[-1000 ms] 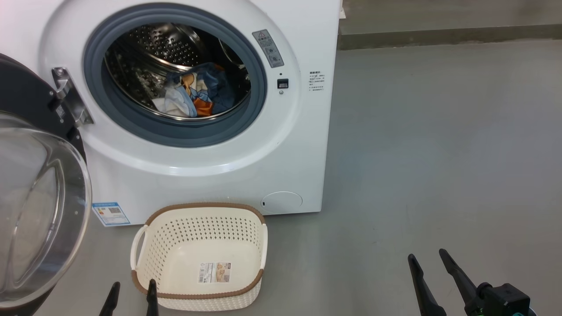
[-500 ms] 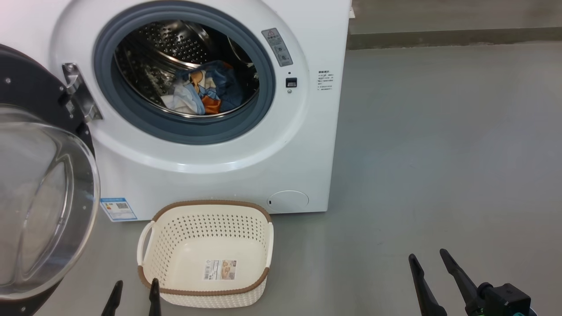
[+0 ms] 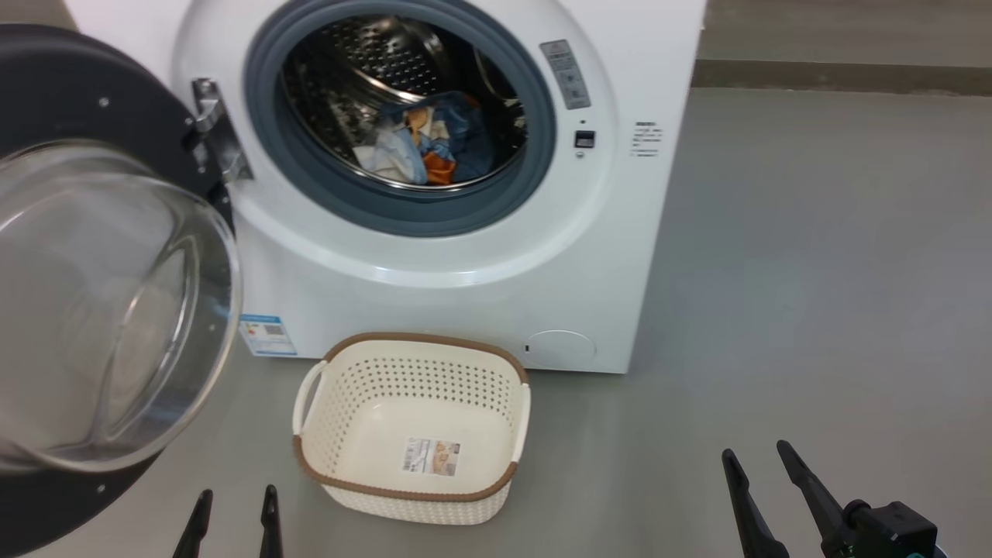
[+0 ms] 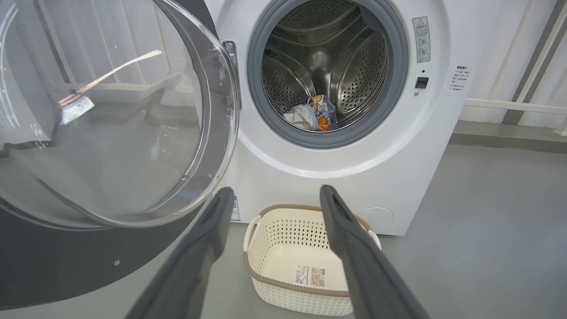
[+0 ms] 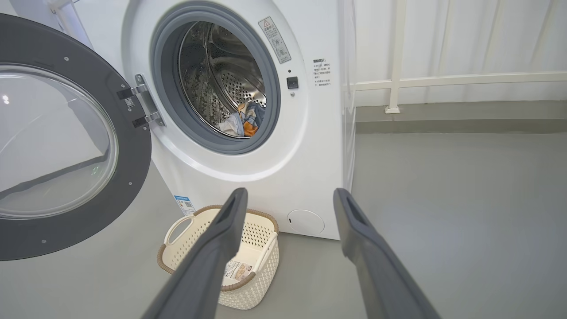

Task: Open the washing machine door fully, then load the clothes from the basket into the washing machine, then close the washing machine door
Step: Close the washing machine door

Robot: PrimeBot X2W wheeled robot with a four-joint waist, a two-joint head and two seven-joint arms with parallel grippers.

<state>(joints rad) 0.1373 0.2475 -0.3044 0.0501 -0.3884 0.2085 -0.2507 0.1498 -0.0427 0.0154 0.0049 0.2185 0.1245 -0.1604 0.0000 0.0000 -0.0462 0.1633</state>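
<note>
Jaws stand wide apart and empty on both the left gripper (image 3: 237, 496) and the right gripper (image 3: 756, 451), their long dark fingers touching nothing. Soft light blue clothes (image 3: 430, 147) with orange-brown prints and white patches lie heaped at the bottom of the perforated steel drum (image 3: 372, 70); whether that is one garment or several is hard to tell. Around the opening runs the grey rubber gasket (image 3: 403, 221) of the big white boxy washing machine (image 3: 465, 263). Its large round glossy black door (image 3: 93, 85), with a bulging clear glass bowl, hangs swung wide open on its hinge at the left. Just in front of the machine, on the smooth grey floor (image 3: 814, 271), sits the small cream-white perforated plastic basket (image 3: 422, 339) with a brown woven-look rim and a label sticker (image 3: 431, 456) on its bare bottom. The left gripper is in the air well short of the basket; the right gripper is well apart from it.
</note>
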